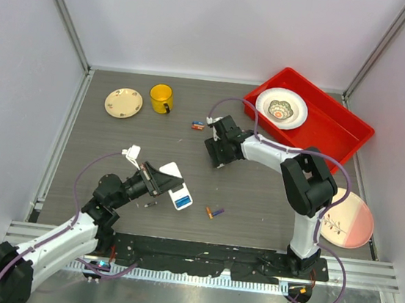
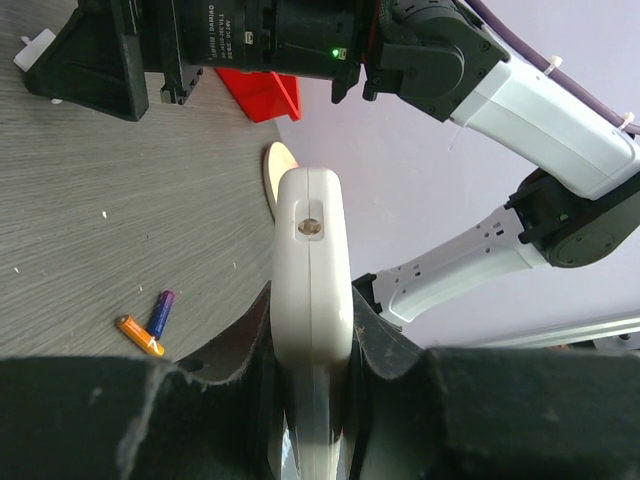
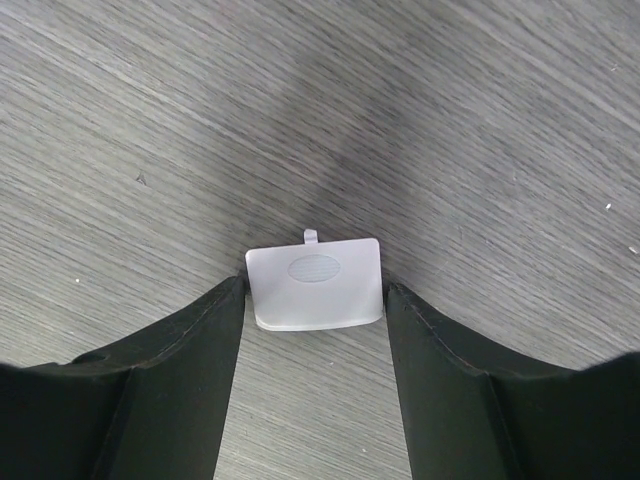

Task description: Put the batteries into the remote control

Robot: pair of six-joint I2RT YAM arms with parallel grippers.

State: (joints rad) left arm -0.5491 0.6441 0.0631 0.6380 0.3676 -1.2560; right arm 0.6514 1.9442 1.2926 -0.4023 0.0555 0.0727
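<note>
Left hand (image 2: 312, 318) is clamped on the remote control (image 2: 310, 230), pinching its flat faces, so the wrist view sees it edge-on with one end jutting past the fingers. From above, the remote sits over the near-left part of the desk (image 1: 114, 148), with its blue patch at the end toward the right. It does not touch the desk.

The right hand's part-open fingers stand around a small white cover piece (image 3: 315, 272) low over the middle of the desk. The orange and purple batteries (image 1: 214, 212) lie together just right of the remote. The red and blue batteries (image 1: 198, 126) lie close behind the right hand.

A yellow cup (image 1: 162, 98) and a small plate (image 1: 123, 103) stand at the back left. A red tray (image 1: 338, 131) holding a bowl (image 1: 282, 108) sits at the back right.
</note>
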